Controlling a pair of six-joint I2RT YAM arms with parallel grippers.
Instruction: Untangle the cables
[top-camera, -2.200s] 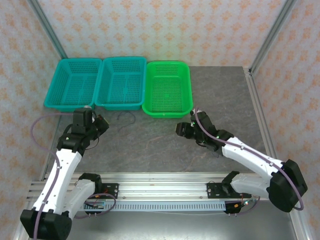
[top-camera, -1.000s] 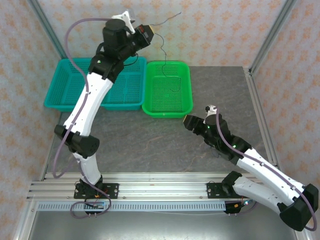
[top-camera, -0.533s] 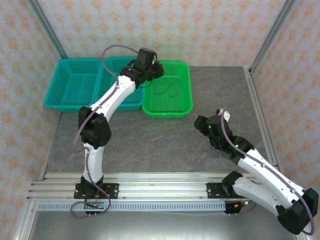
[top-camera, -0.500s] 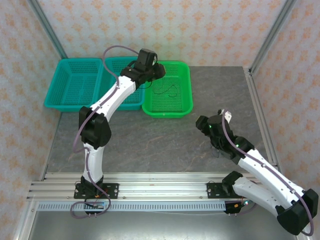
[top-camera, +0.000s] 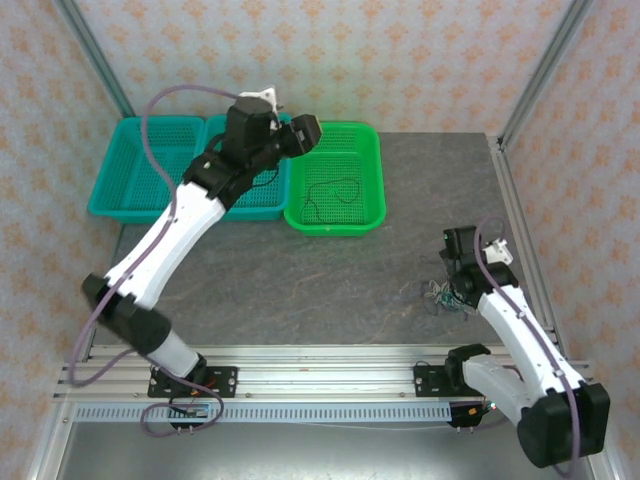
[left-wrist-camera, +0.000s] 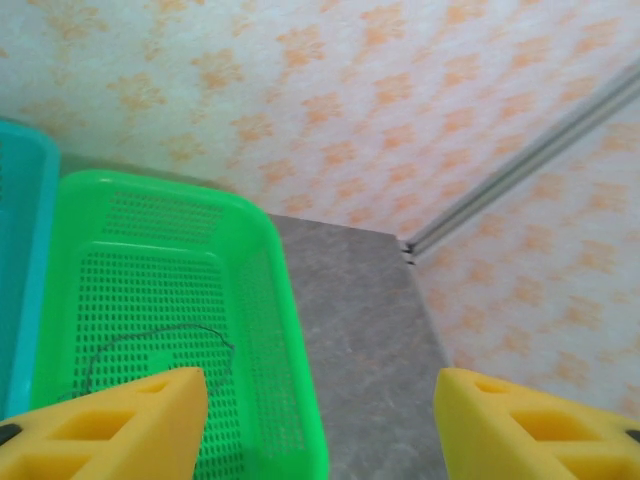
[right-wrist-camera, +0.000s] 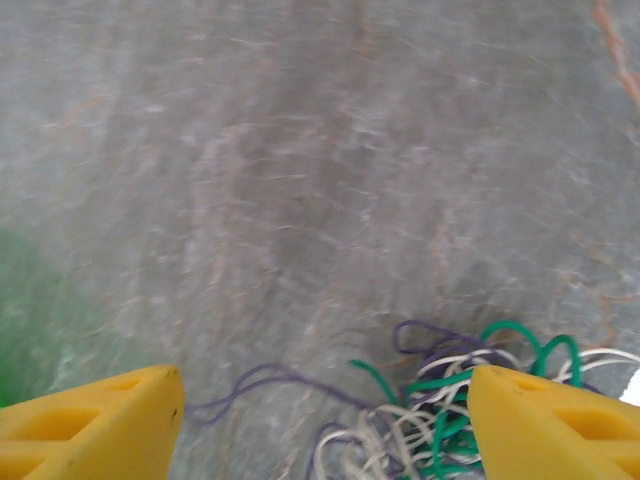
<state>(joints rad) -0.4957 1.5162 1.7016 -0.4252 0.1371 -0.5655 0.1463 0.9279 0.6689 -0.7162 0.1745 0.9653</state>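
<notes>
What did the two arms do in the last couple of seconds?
The left end effector lifted a black wire off the table, dropped it in the green basket and rose away, open. The right end effector swung right, over the tangled wires. Every basket stayed put.

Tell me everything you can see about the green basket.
Bright green plastic, shallow and rectangular, with perforated floor and walls and a smooth rim. The green basket sits upright at the table's far side, beside a teal basket on its left. One thin dark wire lies looped on its floor. The open left gripper hangs above its far left corner.
</notes>
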